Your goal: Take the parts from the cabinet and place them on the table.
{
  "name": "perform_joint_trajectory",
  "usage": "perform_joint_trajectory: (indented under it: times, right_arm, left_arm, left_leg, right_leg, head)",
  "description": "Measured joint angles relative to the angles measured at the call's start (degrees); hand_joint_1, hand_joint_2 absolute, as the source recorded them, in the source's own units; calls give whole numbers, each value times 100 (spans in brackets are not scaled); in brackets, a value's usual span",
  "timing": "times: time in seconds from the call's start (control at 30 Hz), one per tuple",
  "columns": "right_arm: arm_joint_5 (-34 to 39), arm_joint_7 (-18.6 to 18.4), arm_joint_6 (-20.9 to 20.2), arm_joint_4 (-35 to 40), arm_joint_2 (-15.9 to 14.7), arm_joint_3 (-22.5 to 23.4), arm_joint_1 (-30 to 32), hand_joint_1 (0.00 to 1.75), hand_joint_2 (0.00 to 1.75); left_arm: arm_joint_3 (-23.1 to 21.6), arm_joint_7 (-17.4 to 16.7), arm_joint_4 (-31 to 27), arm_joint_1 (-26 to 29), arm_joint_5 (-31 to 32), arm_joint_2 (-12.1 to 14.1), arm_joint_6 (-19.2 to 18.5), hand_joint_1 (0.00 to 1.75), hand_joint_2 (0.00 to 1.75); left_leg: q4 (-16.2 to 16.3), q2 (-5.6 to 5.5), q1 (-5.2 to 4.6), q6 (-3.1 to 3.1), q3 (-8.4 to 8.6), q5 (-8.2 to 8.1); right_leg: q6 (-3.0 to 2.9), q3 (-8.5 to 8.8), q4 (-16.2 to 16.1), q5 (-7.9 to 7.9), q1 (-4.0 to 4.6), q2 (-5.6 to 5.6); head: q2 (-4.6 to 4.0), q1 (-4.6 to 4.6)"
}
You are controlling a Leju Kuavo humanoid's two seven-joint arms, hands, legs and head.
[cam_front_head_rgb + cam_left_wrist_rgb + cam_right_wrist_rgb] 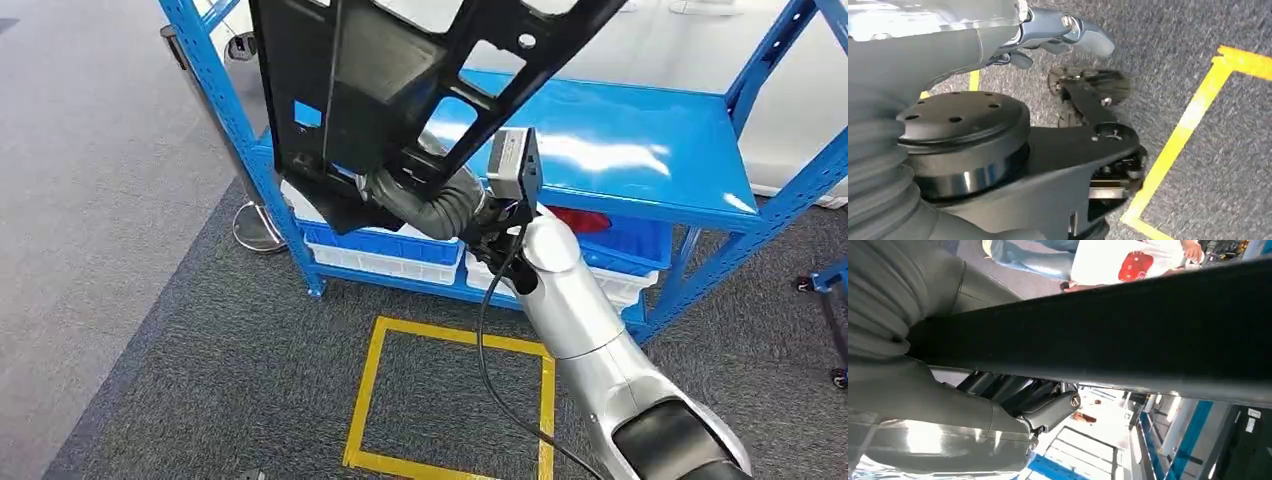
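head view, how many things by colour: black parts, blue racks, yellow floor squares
black part, held up by the right hand: 1
blue rack: 1
yellow floor square: 1
total: 3

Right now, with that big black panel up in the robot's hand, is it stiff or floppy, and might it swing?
The black panel looks like rigid ribbed plastic with cut-outs, so probably stiff and fairly light. The right hand grips one end, so it may tip or swing.

The right arm (590, 330) reaches up toward 11 o'clock, its hand (385, 195) gripping a black part (400, 70). The left hand (1058, 35) hangs downward, fingers loosely curled, holding nothing.
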State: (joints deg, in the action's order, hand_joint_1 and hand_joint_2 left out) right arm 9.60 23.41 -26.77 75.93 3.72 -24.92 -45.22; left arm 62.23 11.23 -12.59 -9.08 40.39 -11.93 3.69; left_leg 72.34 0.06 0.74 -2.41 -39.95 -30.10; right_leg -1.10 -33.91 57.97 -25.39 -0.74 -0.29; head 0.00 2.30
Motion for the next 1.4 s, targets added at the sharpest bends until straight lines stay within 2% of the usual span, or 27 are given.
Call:
perform_joint_trajectory:
  times: [0.07, 0.1, 0.23, 0.27, 0.3, 0.4, 0.43, 0.47, 0.5, 0.57, 0.6, 0.63, 0.77, 0.8, 0.83, 0.9, 0.93, 0.97, 1.0, 1.07, 1.1, 1.13, 1.23, 1.27, 1.3, 1.33, 1.4]
  right_arm:
    - [-13, 0, 2, 0, 7, 0, -9, 175, 175]
    - [-18, 0, 4, 0, 7, 0, -14, 175, 175]
    - [-94, 2, 52, -9, 15, -4, -21, 175, 175]
    - [-101, 0, 61, -9, 17, -4, -24, 175, 175]
    - [-107, 9, 74, -11, 17, -4, -32, 175, 175]
    - [-238, 50, 125, -13, 11, -4, -32, 175, 175]
    - [-278, 61, 122, -20, 4, -7, -22, 175, 175]
    - [-300, 77, 114, -24, 2, -11, -19, 175, 175]
    - [-304, 101, 100, -26, 0, -11, -20, 175, 175]
    - [-304, 155, 85, -24, 0, -11, -41, 175, 175]
    - [-308, 175, 85, -24, 0, -11, -46, 175, 175]
    - [-308, 197, 85, -22, 4, -11, -57, 175, 175]
    - [-317, 212, 87, -17, 4, -13, -42, 175, 175]
    - [-319, 214, 87, -11, 4, -13, -49, 175, 175]
    - [-319, 219, 87, -11, 13, -13, -54, 175, 175]
    - [-324, 221, 85, -11, 28, -13, -46, 175, 175]
    - [-326, 221, 81, -13, 31, -15, -33, 175, 175]
    - [-332, 227, 74, -17, 28, -17, -24, 175, 175]
    - [-334, 232, 68, -20, 28, -17, -20, 175, 175]
    - [-334, 247, 41, -26, 35, -20, -33, 175, 175]
    - [-334, 251, 31, -26, 42, -20, -42, 175, 175]
    - [-334, 254, 20, -28, 42, -20, -52, 175, 175]
    - [-334, 254, 13, -39, 59, -24, -45, 175, 175]
    - [-334, 254, 13, -39, 57, -24, -50, 175, 175]
    - [-334, 256, 11, -39, 57, -24, -57, 175, 175]
    - [-335, 258, 11, -42, 57, -24, -78, 175, 175]
    - [-334, 262, 11, -48, 57, -28, -76, 175, 175]
  left_arm:
    - [0, 26, 0, -3, -11, 2, -2, 0, 175]
    - [0, 37, 0, -12, -15, 2, -2, 0, 175]
    - [0, 79, 0, -8, -22, 2, -4, 0, 175]
    - [0, 81, 0, -10, -24, 0, -2, 0, 175]
    - [0, 85, 0, -18, -24, -2, -4, 0, 175]
    - [0, 96, 0, -21, -24, -2, -4, 0, 175]
    - [0, 103, 0, -15, -24, -2, -4, 0, 175]
    - [2, 105, 0, -15, -24, -2, -6, 0, 175]
    - [2, 109, 0, -16, -24, -2, -13, 0, 175]
    - [2, 114, 0, -17, -31, -7, -20, 0, 175]
    - [0, 123, 0, -12, -42, -4, -20, 0, 175]
    - [0, 133, 0, -9, -44, -7, -20, 0, 175]
    - [2, 147, 0, 8, -66, -2, -17, 0, 175]
    - [2, 147, 0, 7, -68, -2, -17, 0, 175]
    - [2, 147, 0, 9, -70, -2, -17, 0, 175]
    - [2, 147, 0, 19, -77, -2, -20, 0, 175]
    - [2, 147, 0, 24, -81, -2, -20, 0, 175]
    - [2, 147, 0, 31, -85, -2, -20, 0, 175]
    - [2, 147, 0, 34, -87, 0, -20, 0, 175]
    - [4, 155, 0, 35, -109, 2, -15, 0, 175]
    - [4, 162, 0, 33, -111, 9, -15, 0, 175]
    - [9, 164, 0, 41, -116, 26, -15, 0, 175]
    - [11, 179, 0, 48, -118, 26, -20, 0, 175]
    - [11, 179, 0, 47, -118, 18, -20, 0, 175]
    - [15, 188, 2, 40, -120, 15, -17, 0, 175]
    - [15, 188, 2, 35, -120, 15, -17, 0, 175]
    - [18, 186, 2, 56, -120, 15, -17, 0, 175]
  left_leg:
    - [-1090, -2, -3, 57, 639, 439]
    - [-1412, -10, -19, 106, 816, 363]
    - [-1552, -15, -81, 202, 811, 415]
    - [-1650, 3, -2, 265, 846, 478]
    - [-1680, 10, -22, 288, 841, 506]
    - [-1665, 18, -31, 328, 778, 535]
    - [-1645, 18, -31, 326, 752, 541]
    - [-1617, 23, -29, 326, 731, 541]
    - [-1585, 23, -26, 319, 715, 535]
    - [-1504, 61, -20, 282, 699, 489]
    - [-1469, 66, -29, 250, 679, 462]
    - [-1380, 81, -77, 217, 635, 444]
    - [-1381, 273, -81, 124, 610, 407]
    - [-1273, 179, -58, 90, 574, 289]
    - [-974, 115, -54, 68, 458, 81]
    - [-21, 66, -38, 30, 52, -375]
    - [357, 58, -38, 29, -117, -492]
    - [449, 56, -39, 36, -158, -453]
    - [254, 49, -39, 57, -56, -293]
    - [-731, -41, -40, 129, 448, 218]
    - [-1263, -332, -40, 185, 690, 392]
    - [-1364, -524, -23, 219, 743, 339]
    - [-1426, -381, -68, 220, 749, 352]
    - [-1524, -307, -25, 253, 779, 415]
    - [-1597, -210, -5, 276, 805, 467]
    - [-1619, -152, -6, 316, 798, 490]
    - [-1610, -9, -19, 320, 772, 493]
  right_leg:
    - [13, 4, 10, 7, 1, 4]
    - [35, -17, 5, 19, 7, 2]
    - [181, -40, -43, 113, 1, 4]
    - [214, -63, -25, 57, 3, 4]
    - [235, -123, 116, -71, 1, 12]
    - [270, -715, 1435, -714, -4, 19]
    - [282, -869, 1775, -784, -5, 19]
    - [288, -863, 1764, -699, -11, 18]
    - [290, -725, 1507, -509, -21, 15]
    - [273, -203, 472, 16, -26, -95]
    - [247, -74, 193, -21, 6, -299]
    - [195, -76, 86, -18, 59, -372]
    - [34, -148, 99, 36, 29, -144]
    - [8, -150, 90, 53, 23, -113]
    - [-14, -159, 90, 66, 16, -70]
    - [-43, -188, 92, 89, 22, 32]
    - [-45, -202, 93, 102, 25, 85]
    - [-38, -210, 94, 116, 28, 145]
    - [-30, -212, 94, 125, 31, 206]
    - [-9, -205, 94, 144, 37, 336]
    - [7, -212, 93, 157, 20, 387]
    - [46, -247, 96, 181, 38, 431]
    - [174, -316, 55, 265, -38, 598]
    - [229, -317, 22, 295, 7, 658]
    - [222, -338, 90, 212, 4, 419]
    - [225, -448, 327, 7, 20, 227]
    - [267, -839, 1249, -463, -5, 105]
  head:
    - [0, 33]
    - [0, 46]
    - [0, 52]
    - [0, 41]
    - [0, 39]
    - [0, 44]
    - [0, 44]
    - [0, 44]
    - [0, 44]
    - [0, 44]
    - [0, 46]
    - [0, 24]
    - [2, 44]
    - [0, 48]
    - [0, 52]
    - [0, 48]
    - [0, 52]
    - [0, 50]
    - [0, 50]
    - [0, 50]
    - [0, 48]
    - [0, 22]
    - [0, 57]
    - [0, 55]
    - [0, 48]
    - [0, 2]
    - [0, -2]
